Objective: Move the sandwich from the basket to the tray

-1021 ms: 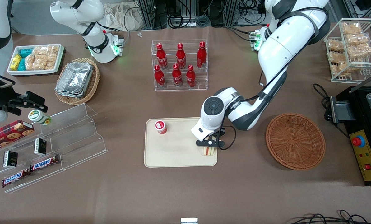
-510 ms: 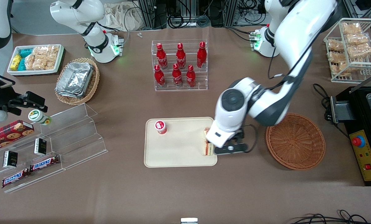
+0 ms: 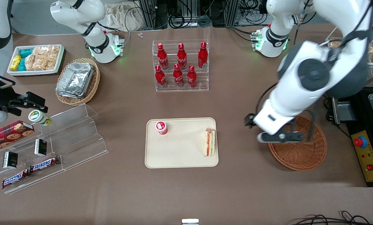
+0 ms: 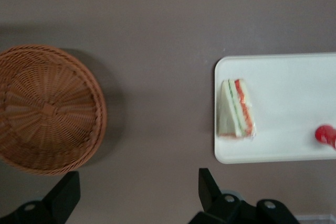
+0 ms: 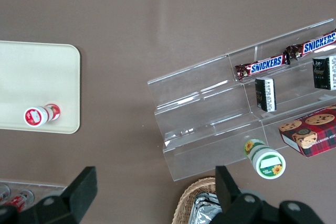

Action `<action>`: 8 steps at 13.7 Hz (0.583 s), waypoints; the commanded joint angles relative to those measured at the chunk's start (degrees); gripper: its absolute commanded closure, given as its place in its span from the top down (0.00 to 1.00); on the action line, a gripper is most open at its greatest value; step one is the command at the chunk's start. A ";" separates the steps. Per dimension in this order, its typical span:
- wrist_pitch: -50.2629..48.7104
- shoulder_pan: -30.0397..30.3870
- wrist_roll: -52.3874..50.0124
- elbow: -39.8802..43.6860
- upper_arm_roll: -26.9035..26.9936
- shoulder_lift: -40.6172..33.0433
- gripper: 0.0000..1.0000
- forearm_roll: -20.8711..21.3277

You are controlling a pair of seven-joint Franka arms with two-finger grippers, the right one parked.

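The sandwich [image 3: 209, 142] lies flat on the tray [image 3: 180, 156], close to the tray's edge at the working arm's end, filling stripes showing, well apart from the gripper [image 3: 275, 132], which hangs in the air with its fingers [image 4: 65, 195] spread wide and nothing between them, over the rim of the round wicker basket [image 3: 302, 153] nearest the tray. Bare brown desk [image 3: 242, 175] separates tray and basket, and nothing stands between the sandwich and the gripper. A small red-capped bottle [image 3: 161, 127] shares the tray at its parked-arm end, and a clear rack of red cola bottles [image 3: 180, 65] stands farther from the front camera.
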 commanded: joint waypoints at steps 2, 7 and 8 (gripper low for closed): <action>-11.39 1.83 9.13 -1.53 4.96 -8.40 1.00 -2.89; -18.15 -9.16 22.23 -3.72 29.50 -19.31 1.00 -10.10; -19.32 -11.26 22.51 -4.08 33.18 -20.63 1.00 -10.10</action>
